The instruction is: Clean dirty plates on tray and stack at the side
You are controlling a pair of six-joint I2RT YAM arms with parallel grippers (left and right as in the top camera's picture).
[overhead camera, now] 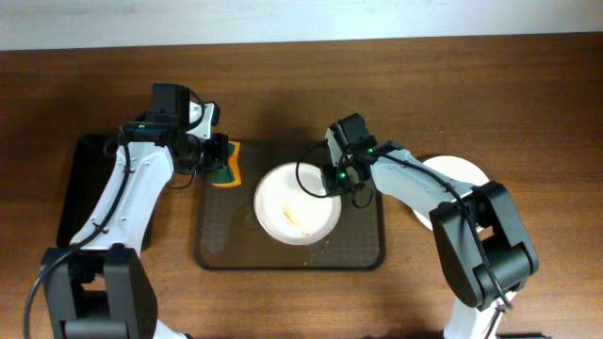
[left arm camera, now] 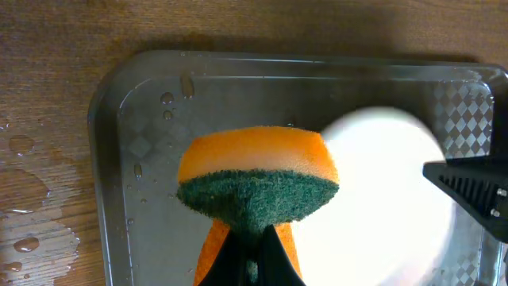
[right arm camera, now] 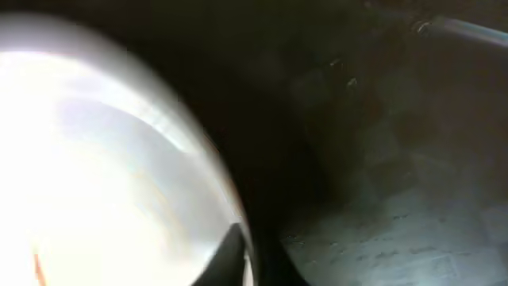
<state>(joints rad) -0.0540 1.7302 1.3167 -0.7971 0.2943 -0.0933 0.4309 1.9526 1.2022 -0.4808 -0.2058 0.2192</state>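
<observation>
A white plate point(overhead camera: 297, 202) with an orange-red streak at its centre lies on the dark brown tray point(overhead camera: 363, 250). My right gripper point(overhead camera: 337, 179) is shut on that plate's right rim; in the right wrist view the plate point(right arm camera: 95, 159) fills the left and the fingers point(right arm camera: 252, 258) pinch its edge. My left gripper point(overhead camera: 219, 162) is shut on an orange and green sponge point(overhead camera: 227, 166) over the tray's left edge. In the left wrist view the sponge point(left arm camera: 258, 175) hangs from the fingers point(left arm camera: 252, 254), with the plate point(left arm camera: 381, 199) to its right. Another white plate point(overhead camera: 452, 184) lies on the table right of the tray.
A narrower black tray point(overhead camera: 80, 184) lies at the far left of the wooden table. Water drops sit on the table point(left arm camera: 32, 206) left of the brown tray and on the tray's rim point(left arm camera: 107, 95).
</observation>
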